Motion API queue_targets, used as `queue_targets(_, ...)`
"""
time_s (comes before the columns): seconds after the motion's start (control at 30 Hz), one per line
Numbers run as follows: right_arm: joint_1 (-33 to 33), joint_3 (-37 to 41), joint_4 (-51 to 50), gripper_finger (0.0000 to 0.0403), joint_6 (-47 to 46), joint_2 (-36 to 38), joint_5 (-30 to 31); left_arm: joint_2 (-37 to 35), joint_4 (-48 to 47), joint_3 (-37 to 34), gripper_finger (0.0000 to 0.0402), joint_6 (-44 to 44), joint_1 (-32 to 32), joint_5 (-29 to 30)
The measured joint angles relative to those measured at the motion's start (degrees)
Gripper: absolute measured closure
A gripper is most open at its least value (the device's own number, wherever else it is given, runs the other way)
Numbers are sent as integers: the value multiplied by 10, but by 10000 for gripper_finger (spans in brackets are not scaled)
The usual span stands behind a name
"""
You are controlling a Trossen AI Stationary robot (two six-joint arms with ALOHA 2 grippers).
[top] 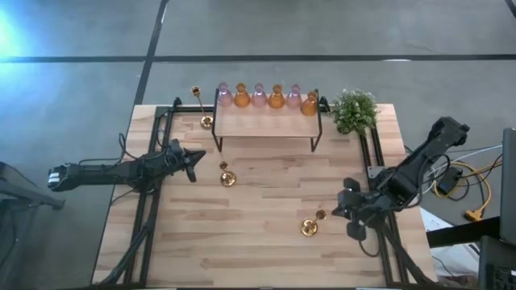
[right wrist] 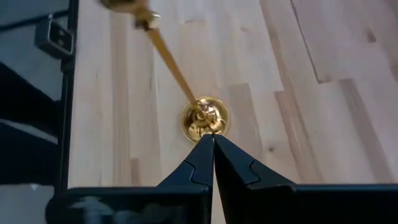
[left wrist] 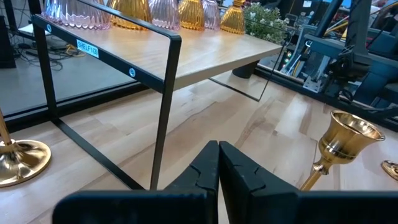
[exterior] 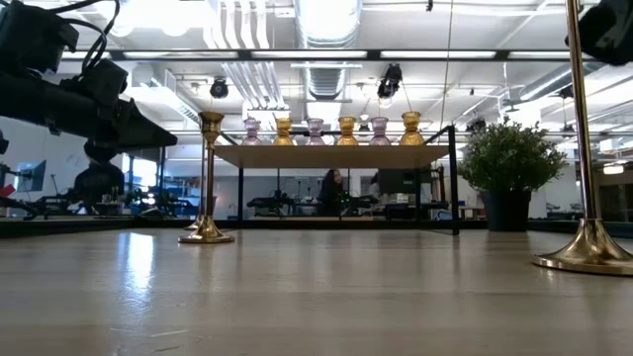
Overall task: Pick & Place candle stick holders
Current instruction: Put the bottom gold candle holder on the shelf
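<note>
Shiny gold candlesticks are stood on the table, thin-stemmed, round-based; six amber and pink glass holders are lined on the shelf. Left gripper and right gripper jaws are clenched, empty

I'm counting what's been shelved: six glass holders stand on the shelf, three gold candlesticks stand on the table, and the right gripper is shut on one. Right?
Not quite. The right gripper is shut but empty; the right wrist view shows the candlestick standing free beyond its fingers. The rest holds.
</note>
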State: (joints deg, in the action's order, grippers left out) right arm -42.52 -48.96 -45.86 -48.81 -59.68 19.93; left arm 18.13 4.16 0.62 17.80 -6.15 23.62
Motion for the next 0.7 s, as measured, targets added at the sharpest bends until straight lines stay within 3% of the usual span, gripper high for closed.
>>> queue_targets(0.27,8,43,59,377,-40,-5,12,0,0,0,388,0,0,0)
queue_targets(0.53,9,45,91,273,-23,-23,27,0,0,0,388,0,0,0)
queue_targets(0.7,9,46,126,231,2,-54,34,0,0,0,388,0,0,0)
